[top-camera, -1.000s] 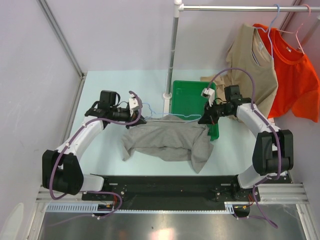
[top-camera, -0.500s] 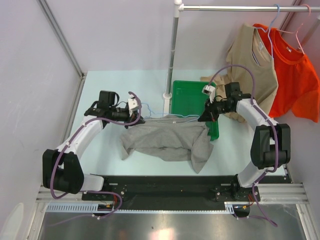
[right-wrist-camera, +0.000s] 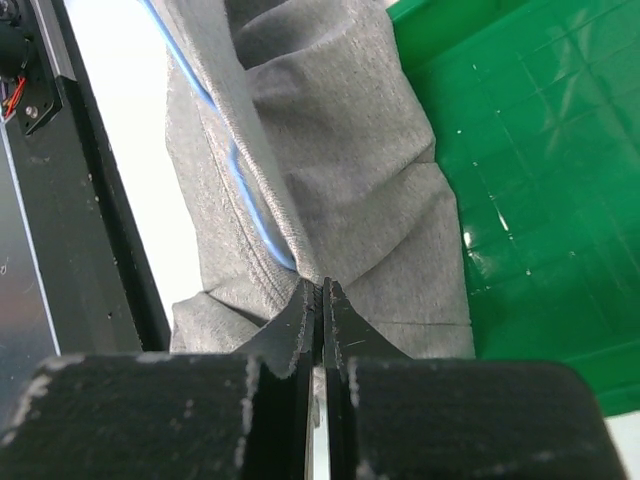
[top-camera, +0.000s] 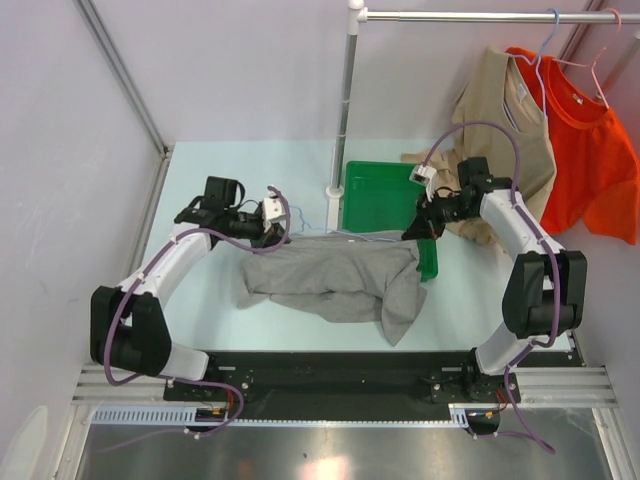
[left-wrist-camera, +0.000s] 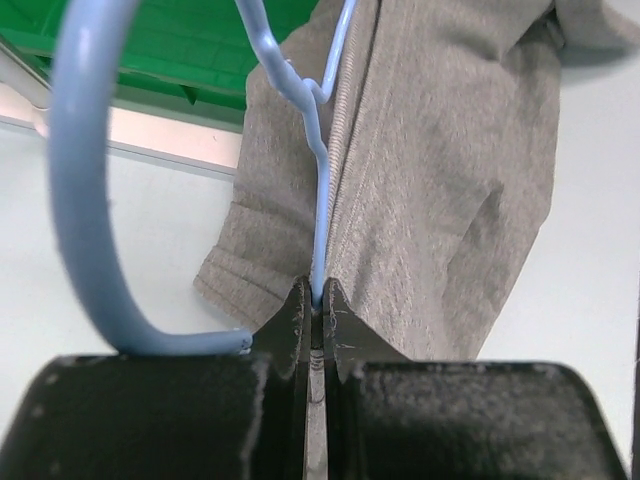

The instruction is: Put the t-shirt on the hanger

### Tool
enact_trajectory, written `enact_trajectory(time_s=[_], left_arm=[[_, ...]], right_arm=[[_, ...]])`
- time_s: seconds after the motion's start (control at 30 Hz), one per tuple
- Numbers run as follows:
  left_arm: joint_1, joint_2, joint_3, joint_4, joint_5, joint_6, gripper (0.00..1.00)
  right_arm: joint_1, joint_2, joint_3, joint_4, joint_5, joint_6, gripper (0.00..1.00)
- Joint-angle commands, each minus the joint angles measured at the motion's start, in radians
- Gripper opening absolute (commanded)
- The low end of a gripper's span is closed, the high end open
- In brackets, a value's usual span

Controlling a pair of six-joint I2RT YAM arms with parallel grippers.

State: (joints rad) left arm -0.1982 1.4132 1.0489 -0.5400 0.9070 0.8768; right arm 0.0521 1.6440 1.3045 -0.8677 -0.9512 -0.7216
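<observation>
The plain grey cotton t-shirt (top-camera: 335, 285) lies on the pale table (top-camera: 220, 320); at its ten o'clock the left gripper (left-wrist-camera: 315, 305) clamps the thin pale-blue wire hanger (left-wrist-camera: 85, 200) below its hook, likely steadying it. At two o'clock, the right gripper (right-wrist-camera: 322, 300) pinches a shirt edge, probably to draw fabric over the wire.

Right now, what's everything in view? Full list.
t-shirt: one, grey, strung between the claws, lower part on the table
hanger: one, pale blue wire, along the t-shirt's far edge
bin: one, green, far centre, beside the pole
tan shirt: one, hanging on the rail, far right
orange-red shirt: one, same rail, rightmost
left claw: black, shut on the hanger wire
right claw: black, shut on the t-shirt's edge, by the bin
</observation>
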Motion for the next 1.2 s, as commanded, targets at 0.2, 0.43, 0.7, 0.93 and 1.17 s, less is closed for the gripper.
enact_trajectory(time_s=[0.2, 0.43, 0.7, 0.93, 1.17], left_arm=[[-0.081, -0.005, 0.088, -0.084, -0.209, 0.044, 0.0], [-0.139, -0.031, 0.111, -0.092, -0.091, 0.03, 0.0], [-0.109, -0.068, 0.102, -0.019, -0.005, -0.109, 0.0], [-0.063, -0.095, 0.095, 0.031, 0.044, -0.162, 0.0], [-0.061, -0.115, 0.092, 0.055, 0.056, -0.174, 0.0]], right_arm=[[0.046, -0.081, 0.121, -0.085, 0.127, -0.03, 0.0], [0.179, -0.11, 0.159, -0.065, 0.089, 0.049, 0.0], [0.207, -0.098, 0.237, -0.174, 0.115, -0.018, 0.61], [0.117, -0.154, 0.191, -0.18, 0.201, -0.019, 0.85], [0.115, -0.193, 0.078, -0.165, 0.212, -0.013, 0.75]])
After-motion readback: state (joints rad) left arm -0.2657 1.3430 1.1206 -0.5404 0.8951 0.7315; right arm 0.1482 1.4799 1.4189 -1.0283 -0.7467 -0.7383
